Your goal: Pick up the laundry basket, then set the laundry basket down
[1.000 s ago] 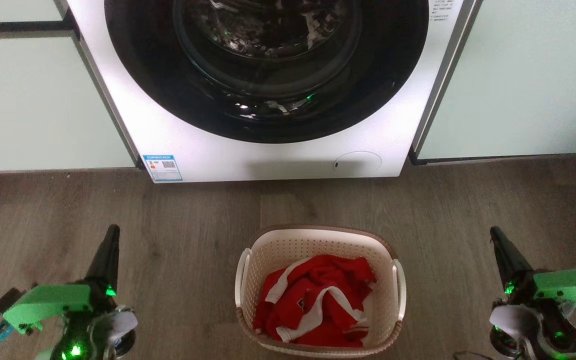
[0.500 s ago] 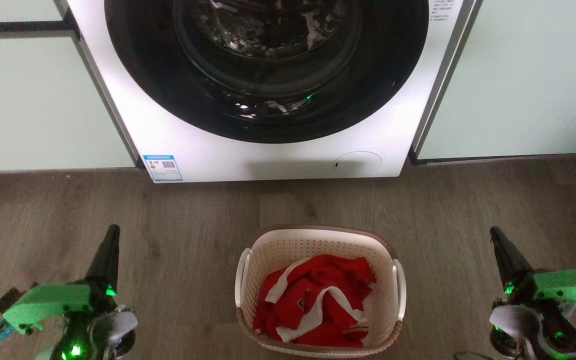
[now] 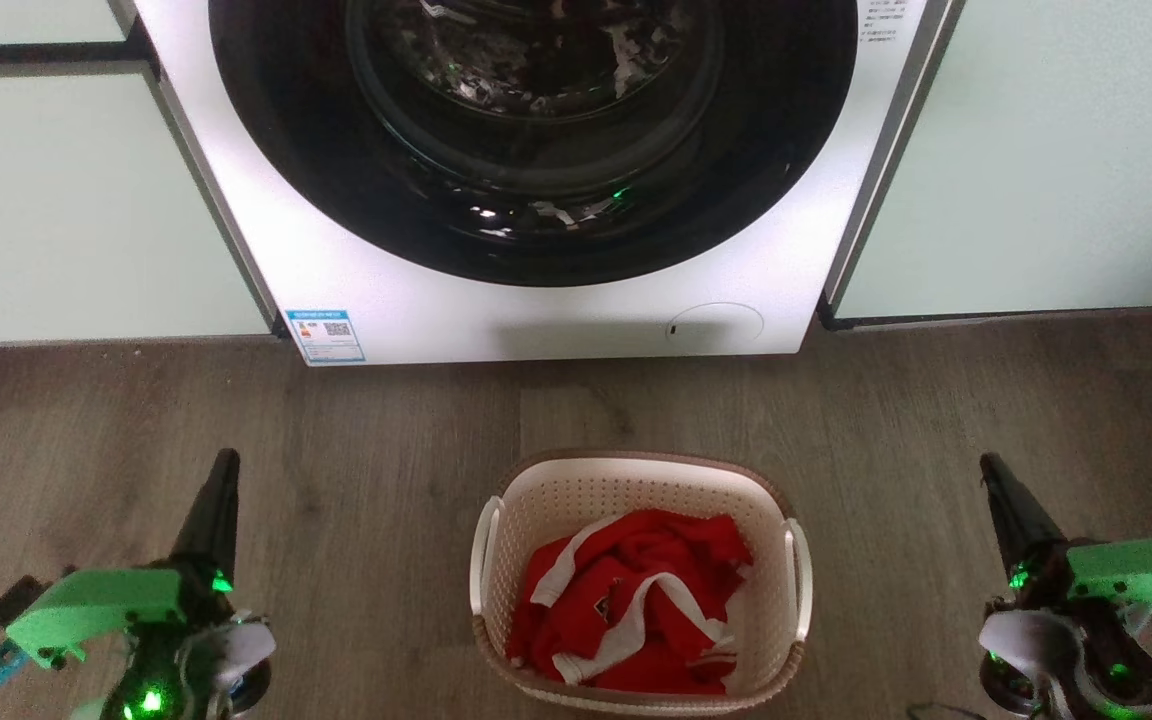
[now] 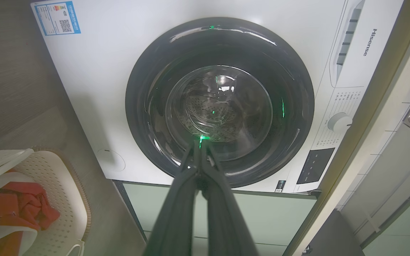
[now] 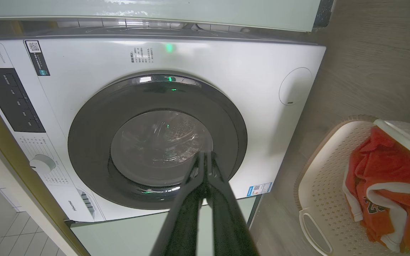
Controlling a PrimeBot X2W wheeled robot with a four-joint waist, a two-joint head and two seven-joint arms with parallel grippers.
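A grey wood-look floor (image 3: 386, 420) is running up to pale green cabinet panels (image 3: 66, 200) and a white washing machine (image 3: 556, 315). One laundry basket (image 3: 586, 495), holding a red garment (image 3: 626, 600), is sitting on the floor before the machine. The left gripper (image 3: 225, 460) and right gripper (image 3: 987, 463) are flanking it, well apart, fingers pressed together, gripping nothing.

A white front-loading washing machine (image 3: 536, 310) stood built in between pale green cabinet panels (image 3: 66, 200). Its round door (image 3: 536, 130) was dark and glossy, and small green glints showed in the glass. A blue label (image 3: 324, 335) sat at one lower corner of the machine's front, a round service flap (image 3: 714, 323) near the other. In the left wrist view the control strip carried a white dial (image 4: 339, 122) and a dark display panel (image 4: 313, 165). The floor (image 3: 386, 430) was grey-brown wood-look planking, dimly lit and shadowed along the machine's foot. Pale tiles (image 5: 12, 231) lay beside the machine.
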